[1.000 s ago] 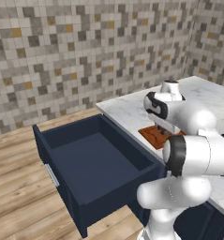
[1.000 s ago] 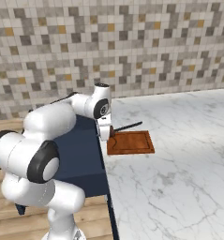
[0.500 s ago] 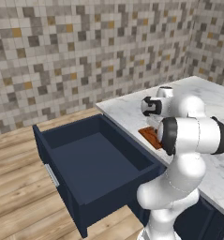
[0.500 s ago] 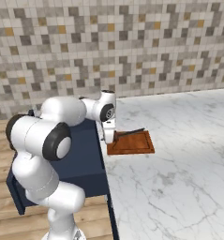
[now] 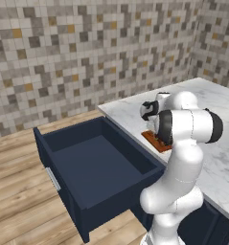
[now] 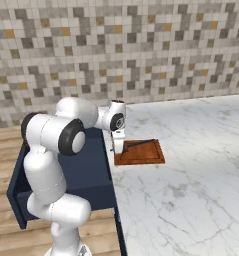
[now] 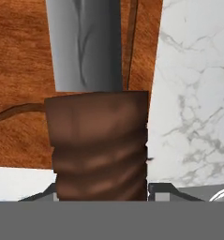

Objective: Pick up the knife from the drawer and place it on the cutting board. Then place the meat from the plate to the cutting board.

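The arm has folded tighter; the gripper [image 6: 118, 148] clasps the knife [image 7: 92, 108] over the cutting board [image 6: 143, 152]; the drawer [image 5: 94, 167] gapes.

Mosaic-tiled kitchen corner with a marble counter and plank floor.

A mosaic tile wall [image 5: 87, 52] in grey, beige, white and ochre squares fills the top of both base views and turns a corner at the upper right of the left view. A white, grey-veined marble countertop [image 6: 191, 200] spreads across the lower right; light wooden floorboards [image 5: 15, 191] run lower left, under even light.
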### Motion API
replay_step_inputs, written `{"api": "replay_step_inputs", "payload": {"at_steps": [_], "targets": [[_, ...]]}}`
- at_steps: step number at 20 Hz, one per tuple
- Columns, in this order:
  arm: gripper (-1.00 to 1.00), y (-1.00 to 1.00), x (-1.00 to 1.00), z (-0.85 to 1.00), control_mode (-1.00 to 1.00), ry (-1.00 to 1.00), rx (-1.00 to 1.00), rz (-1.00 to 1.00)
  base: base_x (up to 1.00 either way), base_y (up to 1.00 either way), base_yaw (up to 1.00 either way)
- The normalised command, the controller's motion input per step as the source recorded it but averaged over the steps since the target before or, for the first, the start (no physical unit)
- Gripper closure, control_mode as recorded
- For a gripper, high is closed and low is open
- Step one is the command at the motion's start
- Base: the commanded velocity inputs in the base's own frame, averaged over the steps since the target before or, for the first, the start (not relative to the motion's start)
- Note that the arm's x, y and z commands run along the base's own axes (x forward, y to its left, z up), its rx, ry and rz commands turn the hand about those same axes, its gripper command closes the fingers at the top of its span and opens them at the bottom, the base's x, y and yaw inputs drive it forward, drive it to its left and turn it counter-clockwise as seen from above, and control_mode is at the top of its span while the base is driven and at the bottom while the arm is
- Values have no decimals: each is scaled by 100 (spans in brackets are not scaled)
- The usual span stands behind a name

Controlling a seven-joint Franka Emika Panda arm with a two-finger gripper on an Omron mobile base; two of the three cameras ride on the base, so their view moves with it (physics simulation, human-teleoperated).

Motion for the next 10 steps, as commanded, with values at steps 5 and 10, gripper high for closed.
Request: {"api": "replay_step_inputs", "payload": {"at_steps": [5, 10], "targets": [[100, -2, 34, -28, -100, 3, 0, 0, 0, 0, 0], [100, -6, 27, -27, -100, 1, 0, 0, 0, 0, 0]]}}
